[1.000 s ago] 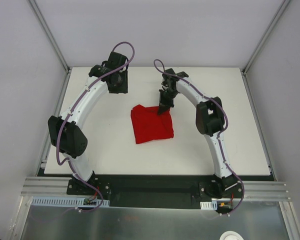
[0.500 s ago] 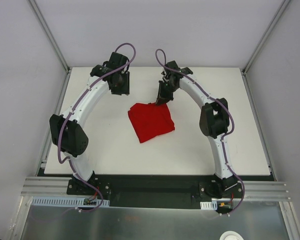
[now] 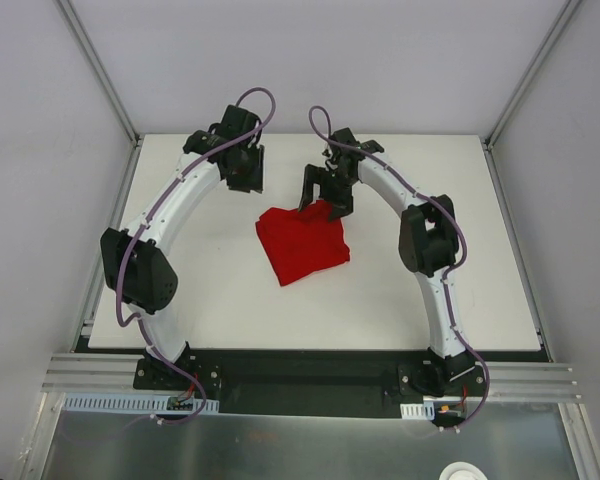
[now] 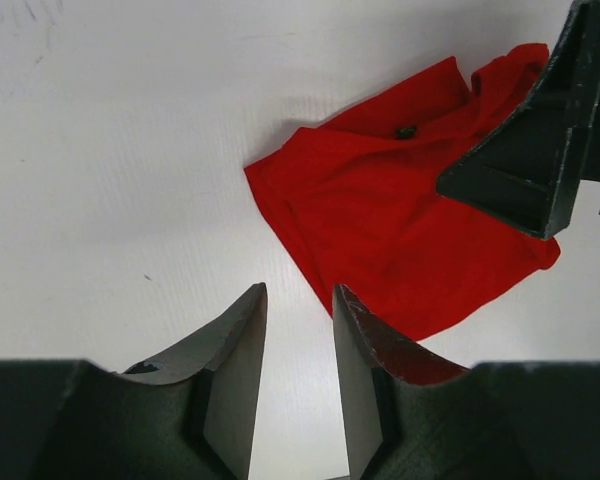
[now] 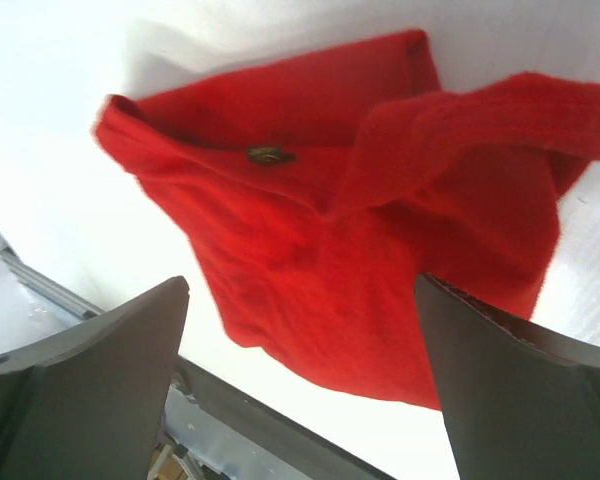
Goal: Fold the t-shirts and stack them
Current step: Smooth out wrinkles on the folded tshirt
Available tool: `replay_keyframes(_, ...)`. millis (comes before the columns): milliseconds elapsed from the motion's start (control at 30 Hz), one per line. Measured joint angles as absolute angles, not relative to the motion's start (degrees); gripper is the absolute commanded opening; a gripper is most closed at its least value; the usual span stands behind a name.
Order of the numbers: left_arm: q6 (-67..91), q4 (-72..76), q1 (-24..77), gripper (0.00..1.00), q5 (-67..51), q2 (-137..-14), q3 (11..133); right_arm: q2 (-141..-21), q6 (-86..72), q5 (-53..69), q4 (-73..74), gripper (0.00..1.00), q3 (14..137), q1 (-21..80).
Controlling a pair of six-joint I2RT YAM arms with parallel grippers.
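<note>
**Letting go of the shirt's far edge**

My right pincer (image 3: 323, 198) was pinched on the shirt's (image 3: 302, 243) far corner a moment ago. Now its fingers stand wide apart just above that edge, holding nothing. The shirt lies as a folded, slightly skewed square mid-worktop (image 3: 200, 300), and the release did not shift it. My left pincer (image 3: 245, 178) hovers past the far-left corner, fingers narrowly apart and empty. I judge this fold placed, though a loose flap at the far edge may want tidying.

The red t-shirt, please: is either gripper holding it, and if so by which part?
Nothing is held. The right gripper hangs open above the red t-shirt's far edge; the left gripper is beside it, gripping nothing.
</note>
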State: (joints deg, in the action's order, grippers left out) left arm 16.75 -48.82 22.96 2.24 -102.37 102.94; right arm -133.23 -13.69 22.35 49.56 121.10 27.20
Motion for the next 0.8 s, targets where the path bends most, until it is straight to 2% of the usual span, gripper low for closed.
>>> replay_keyframes(67, 16.5, -48.8, 23.3, 0.22, 0.7, -102.6, 103.0, -132.9, -13.2, 21.7, 49.7, 1.0, 119.5, 27.2)
replay_keyframes(100, 16.3, -48.8, 23.7, 0.08, 0.1, -102.9, 103.2, -132.6, -13.0, 21.5, 49.7, 0.98, 118.7, 27.2)
replay_keyframes(133, 16.1, -48.8, 24.0, 0.01, -0.5, -103.4, 103.4, -132.1, -12.9, 21.3, 49.8, 0.89, 118.0, 27.2)
replay_keyframes(167, 15.8, -48.8, 24.4, 0.0, -1.1, -103.9, 103.5, -131.1, -12.6, 21.1, 49.8, 0.82, 116.8, 27.2)
replay_keyframes(200, 15.7, -48.7, 24.7, 0.0, -1.7, -104.7, 103.6, -130.0, -12.4, 20.9, 49.9, 0.49, 115.7, 27.2)
replay_keyframes(300, 15.8, -48.7, 25.3, 0.0, -3.6, -107.1, 103.6, -125.3, -12.1, 20.2, 49.8, 0.04, 111.7, 27.3)
replay_keyframes(333, 15.9, -48.6, 25.5, 0.0, -4.3, -108.2, 103.6, -123.3, -12.1, 20.0, 49.7, 0.01, 110.3, 27.3)
replay_keyframes(533, 16.5, -47.2, 25.6, 0.0, -9.2, -116.0, 104.0, -114.2, -12.5, 19.2, 49.6, 0.0, 105.8, 27.5)
replay_keyframes(800, 18.7, -45.1, 26.0, 0.0, -17.0, -127.5, 108.4, -112.2, -13.1, 19.5, 48.8, 0.01, 99.4, 28.1)
